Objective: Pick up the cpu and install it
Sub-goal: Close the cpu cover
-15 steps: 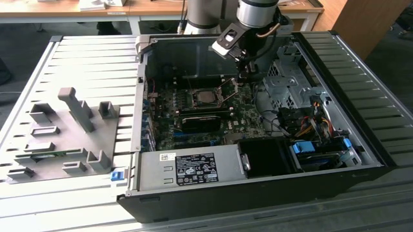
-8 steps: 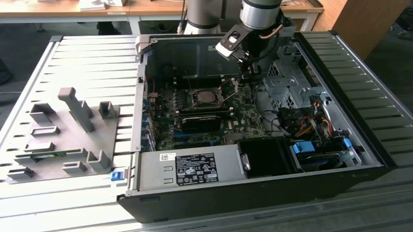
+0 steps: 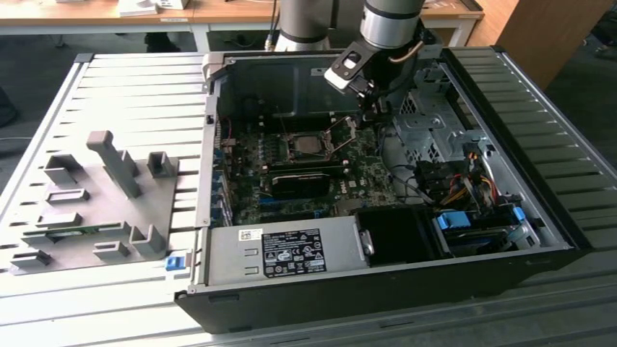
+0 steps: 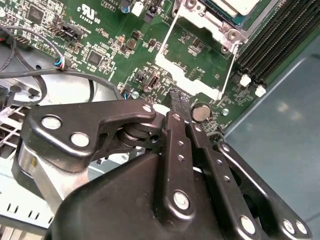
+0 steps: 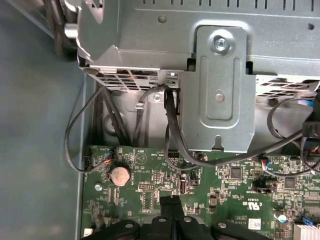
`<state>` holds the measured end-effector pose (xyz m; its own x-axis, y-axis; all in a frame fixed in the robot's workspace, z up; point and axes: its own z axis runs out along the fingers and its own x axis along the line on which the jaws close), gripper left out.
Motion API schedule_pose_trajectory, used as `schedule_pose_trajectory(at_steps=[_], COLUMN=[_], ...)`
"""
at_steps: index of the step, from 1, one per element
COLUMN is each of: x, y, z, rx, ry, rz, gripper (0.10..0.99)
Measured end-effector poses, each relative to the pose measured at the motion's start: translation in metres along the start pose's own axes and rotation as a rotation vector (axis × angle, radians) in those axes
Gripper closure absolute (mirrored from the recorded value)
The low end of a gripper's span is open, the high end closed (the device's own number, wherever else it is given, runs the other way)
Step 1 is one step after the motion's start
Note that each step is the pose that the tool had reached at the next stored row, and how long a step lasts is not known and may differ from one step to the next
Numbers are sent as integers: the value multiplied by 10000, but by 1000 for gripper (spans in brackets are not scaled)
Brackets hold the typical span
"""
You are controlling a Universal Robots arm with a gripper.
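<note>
My gripper (image 3: 371,114) hangs inside the open computer case (image 3: 207,144), just to the exterior view's right of the socket (image 3: 311,144). Its black fingers are shut tight together with nothing between them in both wrist views (image 4: 176,97) (image 5: 170,202). The tips hover close over the green motherboard (image 4: 100,30), beside a coin battery (image 4: 201,112). The socket's metal frame (image 4: 195,57) stands flipped open next to the fingertips. A corner of the cpu (image 4: 240,4), silvery with a paler rim, lies in the socket beyond that frame.
A grey tray (image 3: 97,202) with upright fixtures and a green memory stick (image 3: 72,233) lies at the exterior view's left. In the case are a power supply (image 3: 279,253), a metal drive cage (image 5: 220,90), loose black cables (image 5: 172,135) and memory slots (image 4: 270,45).
</note>
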<state>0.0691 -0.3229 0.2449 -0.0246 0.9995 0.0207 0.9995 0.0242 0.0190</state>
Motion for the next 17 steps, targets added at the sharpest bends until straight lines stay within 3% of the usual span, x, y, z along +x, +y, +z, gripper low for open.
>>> schedule_pose_trajectory(at_steps=[5,9,17], x=[-1,0,3], y=[-9,-85,-118], z=[71,68,28], rx=[13,12,11], ry=[0,0,29], rz=[1,1,1], gripper=[980,980,980])
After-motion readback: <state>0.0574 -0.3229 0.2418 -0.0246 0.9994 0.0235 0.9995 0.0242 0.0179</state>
